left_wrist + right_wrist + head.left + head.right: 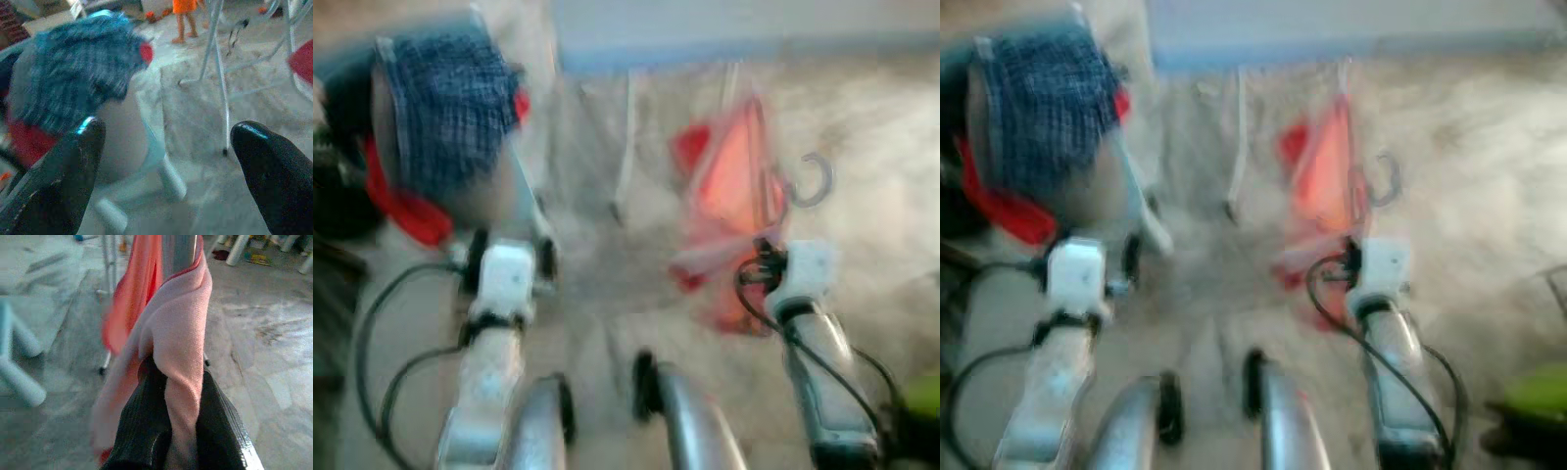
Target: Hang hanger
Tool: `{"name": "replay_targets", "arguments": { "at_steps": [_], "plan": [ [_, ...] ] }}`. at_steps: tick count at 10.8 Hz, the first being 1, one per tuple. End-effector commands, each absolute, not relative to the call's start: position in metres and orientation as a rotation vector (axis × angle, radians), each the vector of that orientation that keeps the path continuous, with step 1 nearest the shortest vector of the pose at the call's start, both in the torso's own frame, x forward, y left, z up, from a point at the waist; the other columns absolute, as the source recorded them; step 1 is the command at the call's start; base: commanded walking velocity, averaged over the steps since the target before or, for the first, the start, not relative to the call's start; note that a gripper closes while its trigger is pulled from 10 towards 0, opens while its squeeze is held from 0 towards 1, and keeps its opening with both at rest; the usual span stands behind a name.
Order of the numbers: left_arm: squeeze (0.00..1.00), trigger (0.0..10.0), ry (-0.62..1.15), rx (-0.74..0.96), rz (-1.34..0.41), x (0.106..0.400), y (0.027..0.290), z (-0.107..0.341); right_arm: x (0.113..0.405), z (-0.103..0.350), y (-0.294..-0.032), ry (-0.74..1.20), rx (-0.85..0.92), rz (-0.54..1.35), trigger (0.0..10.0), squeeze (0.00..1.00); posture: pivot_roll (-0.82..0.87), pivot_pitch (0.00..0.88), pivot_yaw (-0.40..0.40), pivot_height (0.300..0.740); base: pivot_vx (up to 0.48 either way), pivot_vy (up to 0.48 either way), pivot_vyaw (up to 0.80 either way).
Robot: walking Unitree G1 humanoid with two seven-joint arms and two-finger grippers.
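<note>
Right end effector [168, 431] clamps pink garment [176, 347] on hanger [808, 181], hook up, rack legs [625, 147] ahead; left end effector [166, 161] gapes empty.

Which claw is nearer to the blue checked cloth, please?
Left. The left claw is open, facing the blue checked cloth just ahead; the right claw is off to its right, shut on a pink garment.

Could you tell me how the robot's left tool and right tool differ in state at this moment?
The left tool is open with nothing between its fingers, while the right tool is shut on pink cloth. The left tool points toward a blue checked cloth draped over a chair; the right tool holds its garment, with a metal hanger hook, up above the floor. Both have black fingers.
</note>
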State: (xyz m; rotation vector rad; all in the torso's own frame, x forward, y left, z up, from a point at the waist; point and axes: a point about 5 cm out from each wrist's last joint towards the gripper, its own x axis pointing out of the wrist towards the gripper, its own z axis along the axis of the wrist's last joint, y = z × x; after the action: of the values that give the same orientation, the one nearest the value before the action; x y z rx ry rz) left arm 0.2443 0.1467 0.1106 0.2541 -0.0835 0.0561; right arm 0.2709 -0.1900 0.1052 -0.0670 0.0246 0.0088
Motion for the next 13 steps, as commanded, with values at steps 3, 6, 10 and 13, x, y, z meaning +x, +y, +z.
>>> {"name": "replay_targets", "arguments": {
  "at_steps": [3,6,10,13],
  "plan": [
    [0.0,10.0,-0.065,0.235,0.053,0.243,0.147,0.108,0.271,0.105,-0.194,0.023,-0.071,0.007,10.0,0.0,0.0,0.333,-0.053,0.74,0.0,0.0,0.0],
    [0.0,10.0,-0.026,0.234,0.022,0.252,0.147,0.1,0.275,0.115,-0.184,-0.064,0.036,0.087,10.0,0.0,0.0,0.289,-0.017,0.74,0.0,0.0,0.0],
    [0.0,10.0,-0.015,0.316,0.017,0.301,0.161,0.098,0.287,0.105,-0.151,-0.006,0.121,0.369,10.0,0.0,-0.01,0.147,0.041,0.74,0.0,0.0,0.0],
    [0.0,10.0,-0.062,0.278,0.023,0.326,0.156,0.111,0.272,0.128,-0.158,0.028,0.135,0.726,10.0,0.0,-0.04,0.152,0.025,0.74,0.0,0.0,0.0]
  ]
}}
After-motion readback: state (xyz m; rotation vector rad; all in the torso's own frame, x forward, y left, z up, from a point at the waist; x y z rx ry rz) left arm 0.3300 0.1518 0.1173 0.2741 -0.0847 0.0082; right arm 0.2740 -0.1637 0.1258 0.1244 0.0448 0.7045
